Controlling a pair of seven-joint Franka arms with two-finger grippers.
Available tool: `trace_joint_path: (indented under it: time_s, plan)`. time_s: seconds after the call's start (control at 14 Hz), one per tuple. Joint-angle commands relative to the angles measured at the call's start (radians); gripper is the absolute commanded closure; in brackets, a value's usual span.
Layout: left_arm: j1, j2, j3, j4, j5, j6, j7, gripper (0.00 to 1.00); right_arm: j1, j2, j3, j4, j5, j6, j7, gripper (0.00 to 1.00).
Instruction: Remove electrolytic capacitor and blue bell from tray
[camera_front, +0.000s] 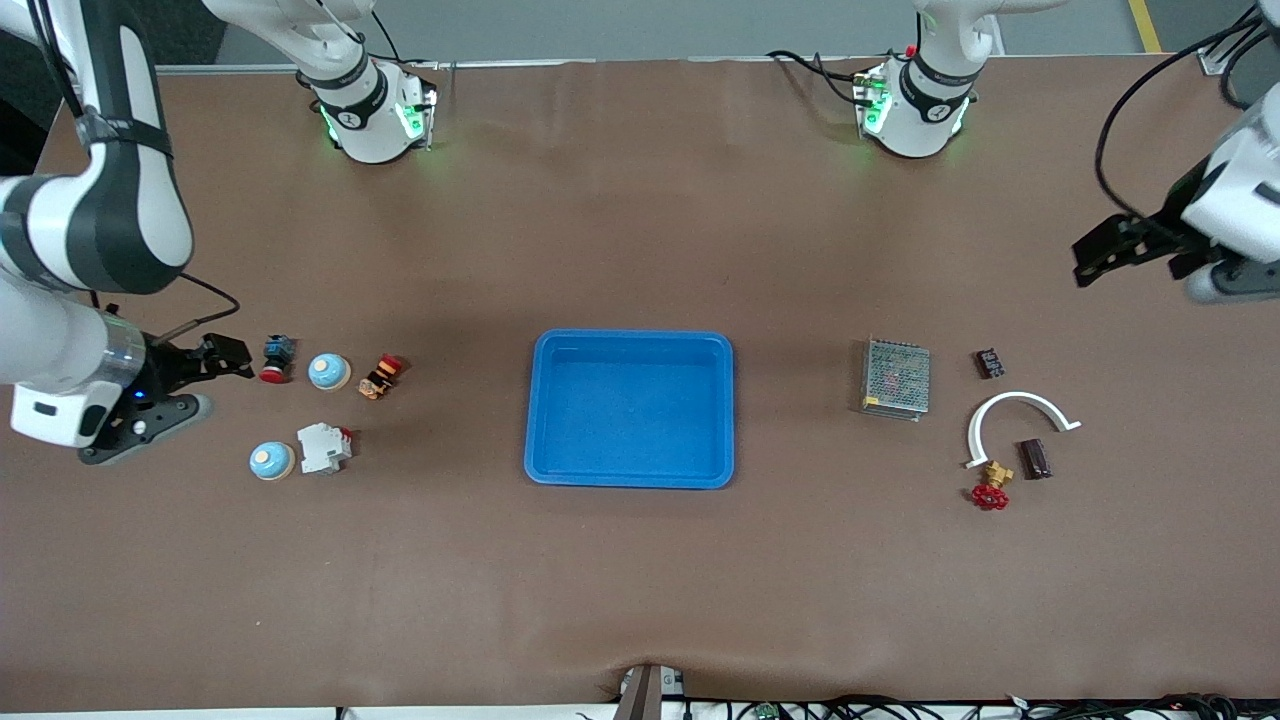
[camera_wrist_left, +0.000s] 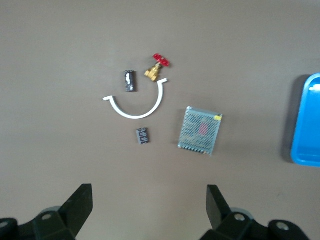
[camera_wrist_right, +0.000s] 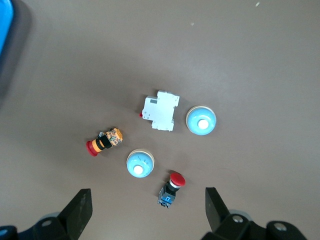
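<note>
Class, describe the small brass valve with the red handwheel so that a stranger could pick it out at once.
Start at the shallow bright blue plastic tray mid-table and look toward the left arm's end, past the metal mesh box. The small brass valve lies at one tip of the white plastic arc, beside the dark cylindrical capacitor. Only it has a red handwheel.

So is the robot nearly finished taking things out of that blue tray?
It looks done. The tray holds nothing. Two blue bells sit on the table toward the right arm's end, and a dark cylinder, probably the capacitor, lies toward the left arm's end. Nothing is in hand: the right gripper is by the bells and the left gripper is above its end, both open. Nothing seems left.
</note>
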Motion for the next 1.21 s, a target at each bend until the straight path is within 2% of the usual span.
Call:
trace_joint_path:
  time_s: [0.0, 0.21, 0.29, 0.36, 0.5, 0.64, 0.79, 1.14]
  plan:
    - [-0.016, -0.057, 0.057, -0.056, -0.02, 0.009, 0.063, 0.0, 0.001, 0.008, 0.005, 0.114, -0.013, -0.096, 0.025, 0.0]
    - [-0.072, -0.055, 0.175, -0.045, -0.02, 0.009, 0.132, 0.0, 0.0, 0.0, 0.007, 0.182, -0.006, -0.17, 0.098, 0.0]
    - [-0.071, -0.054, 0.177, -0.036, -0.021, 0.009, 0.15, 0.0, 0.0, -0.013, 0.008, 0.188, -0.004, -0.181, 0.164, 0.0]
    - [-0.071, -0.05, 0.165, -0.016, -0.02, 0.009, 0.151, 0.0, 0.001, -0.032, 0.008, 0.188, -0.009, -0.182, 0.222, 0.0]
    - [-0.05, -0.046, 0.063, -0.01, -0.01, -0.007, 0.096, 0.0, 0.003, -0.065, 0.01, 0.187, -0.01, -0.21, 0.308, 0.0]
    - [-0.013, -0.053, -0.001, -0.01, -0.018, -0.034, 0.042, 0.0, 0.003, -0.088, 0.01, 0.188, 0.002, -0.209, 0.443, 0.0]
    - [-0.01, -0.057, -0.018, -0.008, -0.02, -0.043, 0.002, 0.0, -0.005, -0.107, 0.007, 0.185, 0.003, -0.204, 0.534, 0.0]
    - [-0.008, -0.055, -0.016, 0.004, -0.02, -0.046, 0.017, 0.0, -0.034, -0.124, 0.001, 0.115, 0.008, -0.176, 0.507, 0.0]
